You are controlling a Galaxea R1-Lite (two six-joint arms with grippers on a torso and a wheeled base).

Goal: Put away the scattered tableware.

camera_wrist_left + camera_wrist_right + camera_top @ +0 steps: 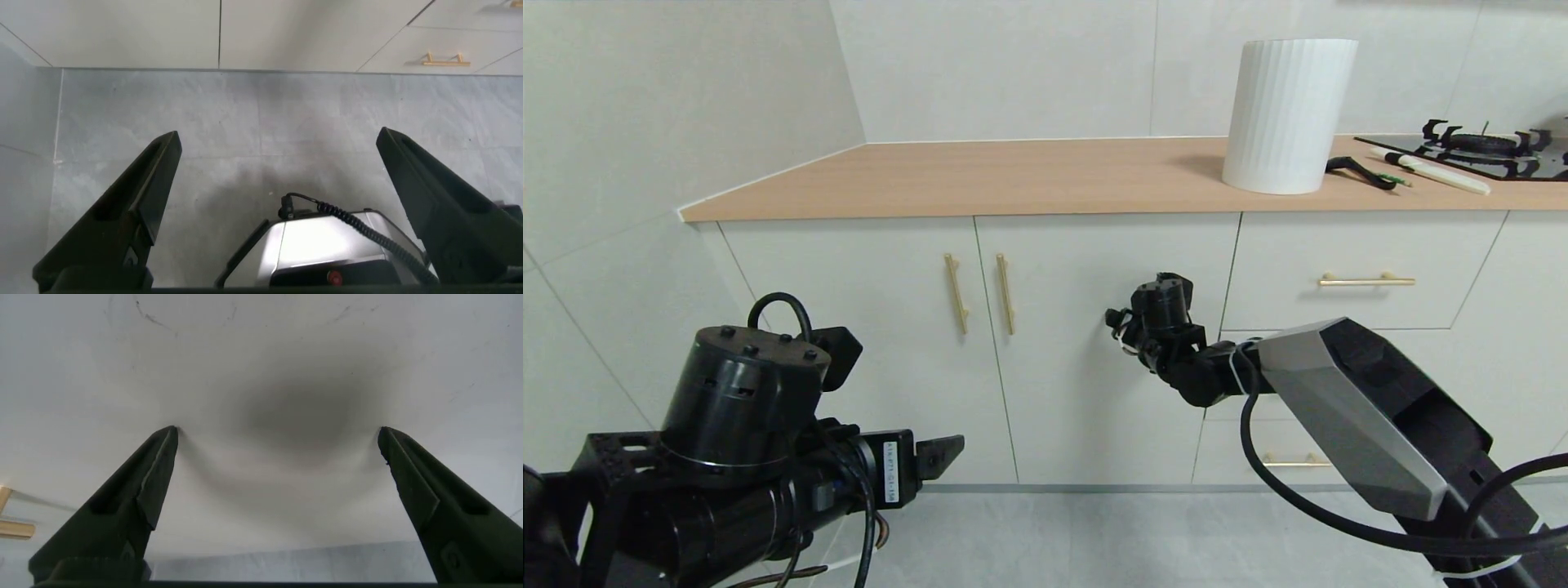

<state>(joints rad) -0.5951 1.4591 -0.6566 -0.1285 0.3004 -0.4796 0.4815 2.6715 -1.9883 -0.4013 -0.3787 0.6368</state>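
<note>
Utensils (1429, 173) beside white canister (1286, 114) — on counter (1013, 175)

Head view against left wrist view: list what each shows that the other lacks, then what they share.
Head view alone: the wooden counter with the white ribbed container, a black tool and a white utensil beside it, and the stove. Left wrist view alone: the wide gap between the left gripper's fingers, above the grey floor tiles. Both: those tiles, white cabinet fronts and a gold drawer handle low down.
</note>
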